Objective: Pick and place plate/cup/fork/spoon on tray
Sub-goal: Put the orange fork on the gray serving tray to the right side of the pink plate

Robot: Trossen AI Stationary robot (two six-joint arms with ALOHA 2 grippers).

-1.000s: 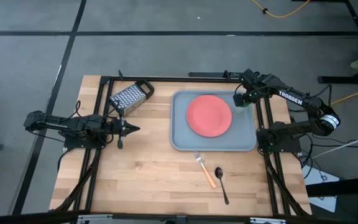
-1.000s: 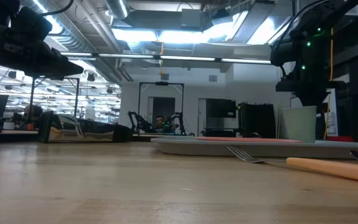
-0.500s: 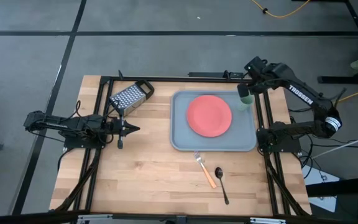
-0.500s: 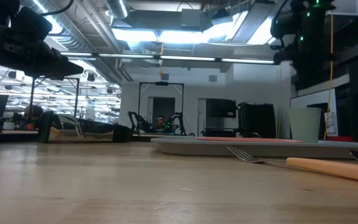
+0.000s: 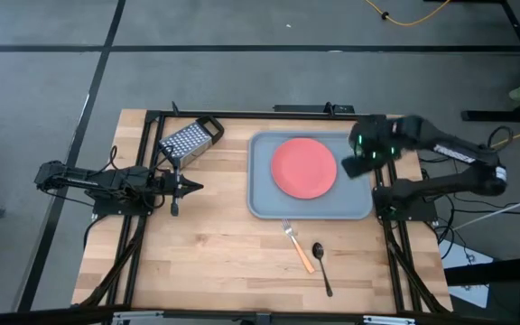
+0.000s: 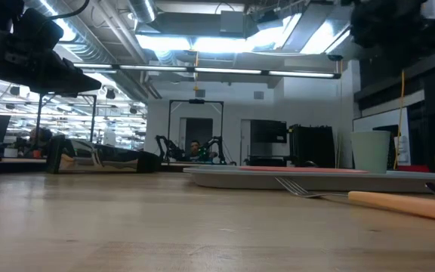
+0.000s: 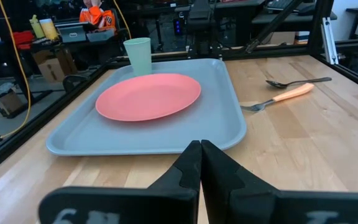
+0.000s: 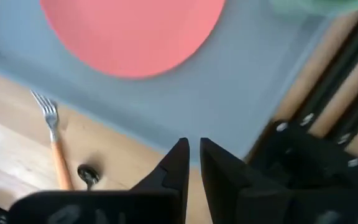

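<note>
1. Plate (image 5: 303,168) & cup (image 7: 138,56) are already sitting on the tray (image 5: 262,204), centre-right of the high view; the cup is standing upright at the tray's far corner in the left wrist view. Judging by that, fork/spoon step is up now.
2. Fork (image 5: 298,246) & spoon (image 5: 321,266) are lying on bare wood, just below the tray, lower centre-right, close together, not touching.
3. Next move prob. needs the right gripper (image 5: 361,161) going down-frame past the tray edge, dropping low & straddling the spoon's thin handle.
4. Right arm is hanging above the tray's right edge, blurred; fingers nearly together, narrow gap, holding nothing.
5. Left gripper (image 5: 190,188) is waiting at left-centre, pointing toward the tray, fingers pressed together, empty.
</note>
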